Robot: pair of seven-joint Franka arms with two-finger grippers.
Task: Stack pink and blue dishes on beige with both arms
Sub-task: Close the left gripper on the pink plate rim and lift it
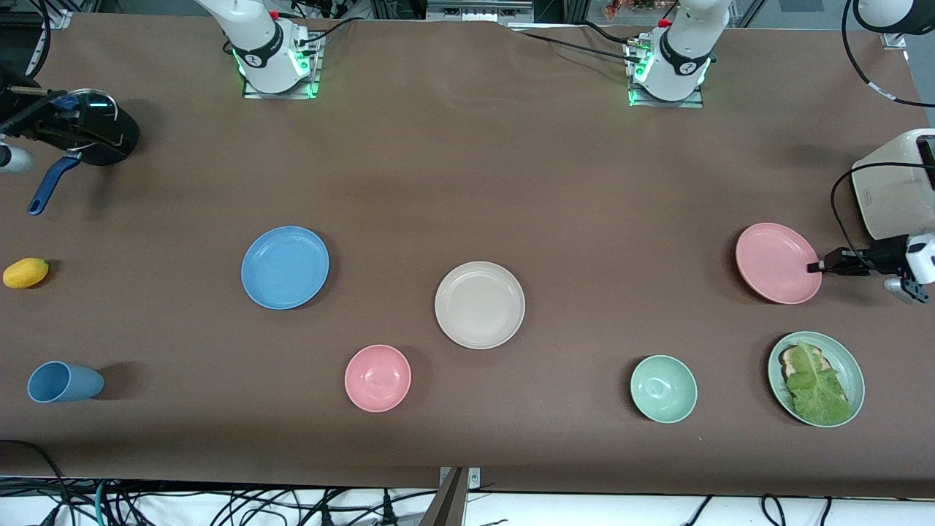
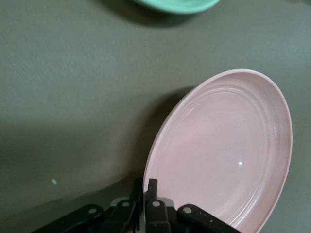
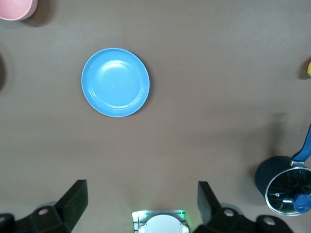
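Front view: pink plate (image 1: 777,262), near the table edge at the left arm's end, pinched at its rim by the left gripper (image 1: 813,268). Right gripper (image 3: 142,199) held high, fingers spread wide, nothing held. Blue plate (image 1: 285,267) and beige plate (image 1: 479,304) lie apart mid-table.

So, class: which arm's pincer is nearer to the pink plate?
Left. The left pincer is shut on the rim of the pink plate; the right pincer hangs open high over the table's other end, by the pan.
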